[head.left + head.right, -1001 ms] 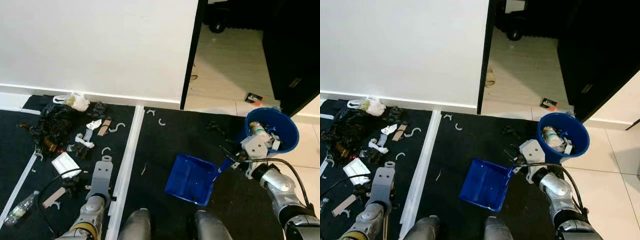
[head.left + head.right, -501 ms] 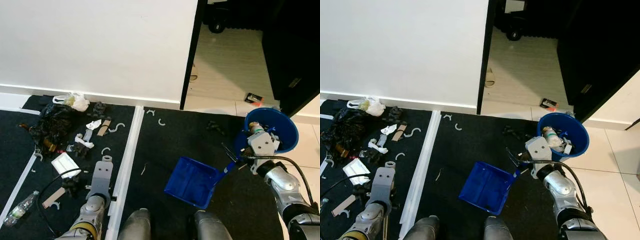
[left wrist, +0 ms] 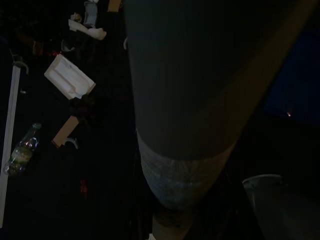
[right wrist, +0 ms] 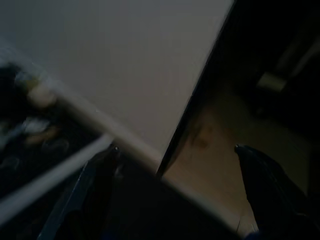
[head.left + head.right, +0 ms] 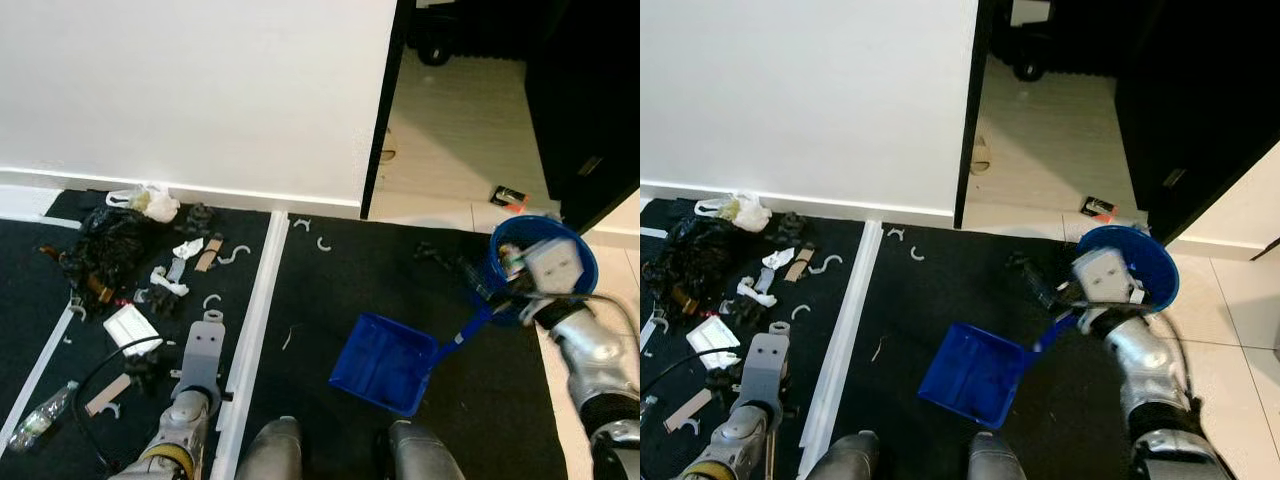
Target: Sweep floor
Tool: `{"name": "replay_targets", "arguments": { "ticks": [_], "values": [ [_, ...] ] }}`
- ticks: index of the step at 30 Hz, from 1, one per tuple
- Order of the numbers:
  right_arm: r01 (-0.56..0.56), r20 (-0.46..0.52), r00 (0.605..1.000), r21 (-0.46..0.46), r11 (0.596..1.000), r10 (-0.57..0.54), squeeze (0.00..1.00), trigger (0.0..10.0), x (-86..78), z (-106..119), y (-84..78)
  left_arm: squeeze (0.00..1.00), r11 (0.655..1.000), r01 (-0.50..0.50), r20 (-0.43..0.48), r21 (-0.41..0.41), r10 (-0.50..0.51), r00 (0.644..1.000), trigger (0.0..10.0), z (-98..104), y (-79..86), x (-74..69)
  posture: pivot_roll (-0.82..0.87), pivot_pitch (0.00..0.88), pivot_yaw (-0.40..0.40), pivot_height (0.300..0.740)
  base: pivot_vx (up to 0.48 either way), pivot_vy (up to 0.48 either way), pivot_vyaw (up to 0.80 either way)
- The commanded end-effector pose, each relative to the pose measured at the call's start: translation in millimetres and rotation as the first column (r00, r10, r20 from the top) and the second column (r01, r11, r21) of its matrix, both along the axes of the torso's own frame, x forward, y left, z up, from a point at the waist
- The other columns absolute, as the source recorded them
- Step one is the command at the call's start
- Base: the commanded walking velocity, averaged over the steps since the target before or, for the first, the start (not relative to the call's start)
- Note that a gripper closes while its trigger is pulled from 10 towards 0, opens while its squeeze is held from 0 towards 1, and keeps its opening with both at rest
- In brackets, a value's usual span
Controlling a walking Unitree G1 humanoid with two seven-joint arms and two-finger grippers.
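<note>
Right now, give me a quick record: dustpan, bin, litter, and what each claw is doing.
dustpan: blue dustpan on the dark mat, in front of the robot's feet
bin: blue bin at the mat's right edge, trash inside
litter: litter pile on the mat, left side, near the wall
right claw: right claw beside the bin, blurred, above the dustpan's handle
left claw: left claw hangs low over the litter

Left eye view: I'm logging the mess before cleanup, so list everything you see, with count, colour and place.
dustpan: one, blue, on the black mat by the robot's feet
bucket: one, blue, trash inside, right of the mat
litter pile: many pieces, black, white and tan, left mat by the wall
plastic bottle: one, clear, left edge
white strip: one, between the mats
left gripper: grey, low over the left mat
right gripper: blurred, beside the bucket
</note>
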State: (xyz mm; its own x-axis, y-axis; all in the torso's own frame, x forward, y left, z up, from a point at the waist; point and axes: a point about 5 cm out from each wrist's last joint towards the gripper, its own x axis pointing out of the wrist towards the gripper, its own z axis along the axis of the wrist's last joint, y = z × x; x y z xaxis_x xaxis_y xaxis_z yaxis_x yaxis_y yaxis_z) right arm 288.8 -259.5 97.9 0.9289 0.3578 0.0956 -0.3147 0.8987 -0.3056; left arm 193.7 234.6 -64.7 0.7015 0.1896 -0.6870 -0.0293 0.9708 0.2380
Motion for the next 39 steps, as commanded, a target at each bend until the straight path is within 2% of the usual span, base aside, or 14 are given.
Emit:
{"name": "replay_targets", "arguments": {
  "ticks": [1,5,10,14,18,19,20,22,27,28,30,31,35,39],
  "values": [
    [0.023,0.007,1.0,0.036,0.999,-0.023,0.0,10.0,0.2,8,-6.8,0.0,1.0,-0.009,-0.009,0.013,0.01,1.0,10.0,0,6.7,-4.6,0.09,0.068,-0.023,0.74,0.0,0.0,0.0],
    [0.052,0.113,0.991,0.111,0.992,-0.065,0.0,10.0,18.8,70,-18.7,0.0,1.0,0.001,-0.011,0.009,-0.001,1.0,10.0,0,3.3,-2.0,0.08,0.064,-0.023,0.74,0.0,0.0,0.0],
    [0.262,-0.103,0.965,0.372,0.89,-0.241,0.0,10.0,26.7,43,-17.1,0.0,1.0,0.002,-0.009,0.004,-0.002,1.0,10.0,0,0.7,-0.3,0.08,0.063,-0.026,0.74,0.0,0.0,0.0],
    [0.299,-0.125,0.954,0.326,0.897,-0.272,0.0,10.0,21.7,23,-2.2,0.0,1.0,0.002,-0.008,0.003,-0.002,1.0,10.0,0,0.2,-0.4,0.08,0.064,-0.027,0.74,0.0,0.0,0.0],
    [0.473,-0.116,0.88,0.128,0.872,-0.46,0.0,10.0,7.3,7,20.4,0.0,1.0,-0.008,-0.012,0.003,0.008,1.0,10.0,-1,1.5,-3.0,0.08,0.066,-0.034,0.74,0.0,0.0,0.0],
    [0.495,-0.087,0.868,0.083,0.865,-0.488,0.69,10.0,3.1,5,24.5,0.0,1.0,-0.009,-0.013,0.004,0.009,1.0,10.0,-2,1.8,-3.9,0.08,0.067,-0.037,0.74,0.0,0.0,0.0],
    [0.495,-0.087,0.868,0.083,0.865,-0.488,0.69,10.0,3.1,5,24.5,0.0,1.0,-0.009,-0.013,0.004,0.009,1.0,10.0,-2,1.8,-3.9,0.08,0.067,-0.037,0.74,0.0,0.0,0.0],
    [0.517,-0.08,0.855,0.051,0.854,-0.513,1.0,10.0,-3.1,2,31.4,0.0,1.0,-0.012,-0.015,0.005,0.012,1.0,10.0,-2,2.5,-5.3,0.08,0.067,-0.037,0.74,0.0,0.0,0.0],
    [0.573,0.004,0.819,0.055,0.818,-0.574,1.0,10.0,-15.3,4,39.2,0.0,1.0,-0.014,-0.02,0.005,0.014,1.0,10.0,-3,3.5,-8.0,0.08,0.072,-0.038,0.74,0.0,0.0,0.0],
    [0.592,0.041,0.803,0.054,0.804,-0.594,0.77,10.0,-18.8,5,40.3,0.0,1.0,-0.013,-0.022,0.004,0.013,1.0,10.0,-4,3.1,-8.3,0.07,0.074,-0.037,0.74,0.0,0.0,0.0],
    [0.602,0.062,0.794,0.053,0.797,-0.605,0.77,10.0,-20.9,5,41.0,0.0,1.0,-0.012,-0.022,0.004,0.012,1.0,10.0,-4,2.9,-8.4,0.07,0.074,-0.037,0.74,0.0,0.0,0.0],
    [0.615,0.063,0.785,0.047,0.787,-0.616,0.0,10.0,-24.0,2,43.3,0.0,1.0,-0.011,-0.023,0.003,0.011,1.0,10.0,-4,2.6,-8.4,0.07,0.074,-0.037,0.74,0.0,0.0,0.0],
    [0.636,0.006,0.771,0.027,0.771,-0.636,0.0,10.0,-31.0,-12,48.2,0.0,1.0,-0.009,-0.023,0.001,0.009,1.0,10.0,-4,1.9,-7.8,0.07,0.077,-0.04,0.74,0.0,0.0,0.0],
    [0.744,-0.08,0.668,0.027,0.668,-0.74,0.0,10.0,-43.9,-31,38.3,0.0,1.0,-0.011,-0.021,-0.001,0.011,1.0,10.0,-4,1.0,-7.6,0.08,0.076,-0.045,0.74,0.0,0.0,0.0]
  ]
}}
